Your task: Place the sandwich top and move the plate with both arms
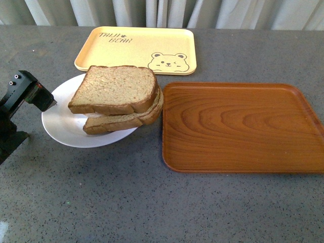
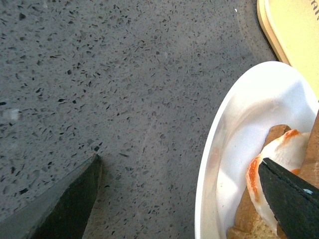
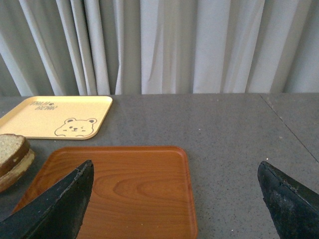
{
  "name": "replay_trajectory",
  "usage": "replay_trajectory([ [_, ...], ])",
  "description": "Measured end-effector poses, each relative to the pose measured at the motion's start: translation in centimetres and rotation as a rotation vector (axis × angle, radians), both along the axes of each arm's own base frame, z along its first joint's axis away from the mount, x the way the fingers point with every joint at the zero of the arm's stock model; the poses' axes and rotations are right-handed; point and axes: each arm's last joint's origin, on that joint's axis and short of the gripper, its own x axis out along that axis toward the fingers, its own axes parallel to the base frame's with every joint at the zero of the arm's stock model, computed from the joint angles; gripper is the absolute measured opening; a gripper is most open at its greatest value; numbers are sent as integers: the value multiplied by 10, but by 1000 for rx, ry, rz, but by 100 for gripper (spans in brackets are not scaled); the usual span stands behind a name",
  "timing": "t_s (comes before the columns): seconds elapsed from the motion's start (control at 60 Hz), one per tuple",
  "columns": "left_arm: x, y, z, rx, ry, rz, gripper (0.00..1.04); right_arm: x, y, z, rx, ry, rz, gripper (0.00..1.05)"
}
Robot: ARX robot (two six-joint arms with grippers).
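The top slice [image 1: 115,87] caps the sandwich [image 1: 116,120], so the left gripper [image 2: 179,159], spread, straddles the rim of the plate [image 2: 224,149] to grip it, while the right gripper [image 3: 175,163] hangs spread and empty.

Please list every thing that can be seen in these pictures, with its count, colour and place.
Round white plate: one, white, left on the table.
Square brown wholegrain bread slice: one, brown, top of the stack on the plate.
Lower bread slice: one, brown, under the top slice.
Fried egg: one, white with orange, on the lower slice.
Rectangular bear-print tray: one, pale yellow, behind the plate.
Wooden tray: one, brown, right of the plate.
Speckled table: one, grey.
Curtain: pale grey, behind the table.
Left hand: one, black, open at the plate's left rim.
Right hand: one, black, open above the wooden tray.
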Motion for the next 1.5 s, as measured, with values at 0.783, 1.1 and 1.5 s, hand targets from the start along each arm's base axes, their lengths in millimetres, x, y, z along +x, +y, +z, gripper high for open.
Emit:
replay_trajectory([
  [0.783, 21, -20, -19, -108, 42, 14, 48, 0, 0, 0, 0, 0, 0, 96],
  [1.1, 20, -27, -27, -198, 71, -22, 4, 0, 0, 0, 0, 0, 0, 96],
  [1.5, 17, -24, -24, -262, 3, -40, 3, 0, 0, 0, 0, 0, 0, 96],
])
